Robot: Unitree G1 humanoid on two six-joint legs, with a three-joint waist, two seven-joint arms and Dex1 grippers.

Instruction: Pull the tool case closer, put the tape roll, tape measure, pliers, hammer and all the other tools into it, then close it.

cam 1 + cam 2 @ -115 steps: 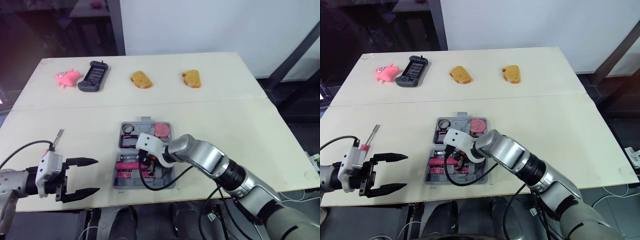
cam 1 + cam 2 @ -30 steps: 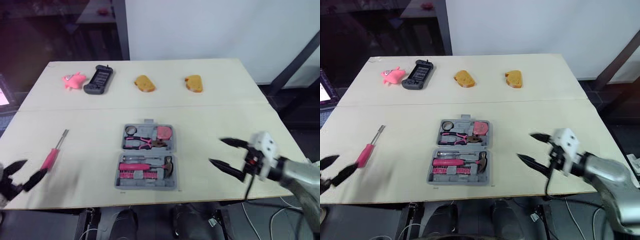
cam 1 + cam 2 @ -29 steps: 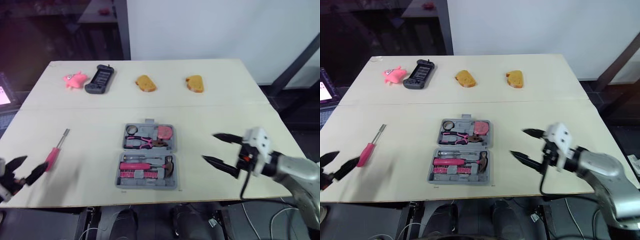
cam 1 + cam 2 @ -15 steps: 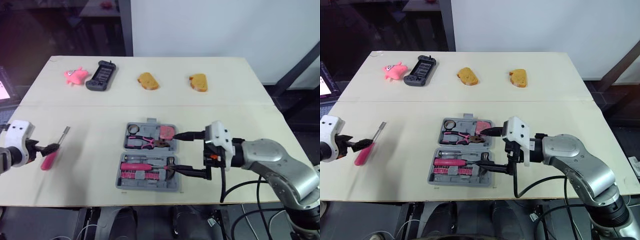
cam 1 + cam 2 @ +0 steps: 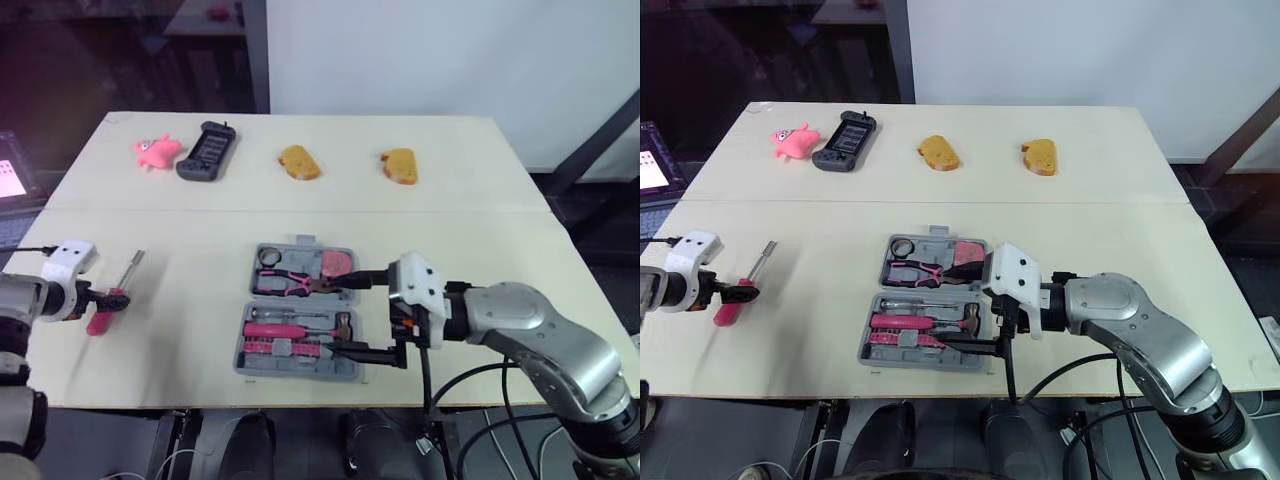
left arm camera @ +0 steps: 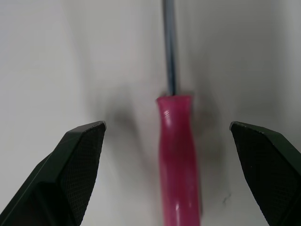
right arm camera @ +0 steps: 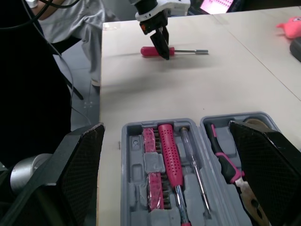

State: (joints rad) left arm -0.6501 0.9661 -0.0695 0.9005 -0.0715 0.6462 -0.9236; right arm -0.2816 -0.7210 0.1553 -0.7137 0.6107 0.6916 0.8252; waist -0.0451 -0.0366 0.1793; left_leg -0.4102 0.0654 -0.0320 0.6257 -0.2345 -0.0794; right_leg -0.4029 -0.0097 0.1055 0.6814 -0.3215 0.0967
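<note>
The grey tool case [image 5: 243, 368] lies open near the table's front edge. In it lie a tape roll [image 5: 268, 258], a pink tape measure [image 5: 337, 263], pliers [image 5: 290, 283] and a pink-handled hammer [image 5: 275, 331]. My right gripper [image 5: 342, 314] is open at the case's right side, one finger over each half. A pink-handled screwdriver [image 5: 100, 320] lies on the table far to the left. My left gripper [image 5: 108, 300] is open right at its handle [image 6: 178, 160], one finger on each side.
Along the far edge sit a pink pig toy [image 5: 158, 152], a black handheld console [image 5: 207, 152] and two bread slices [image 5: 299, 162] [image 5: 399, 166]. A lit screen [image 5: 10, 180] stands off the table's left side. Bare tabletop separates the screwdriver from the case.
My right gripper has swung left from the table's right side to the case's right edge. My left gripper has come from the front corner to the screwdriver handle. The camera has shifted slightly.
</note>
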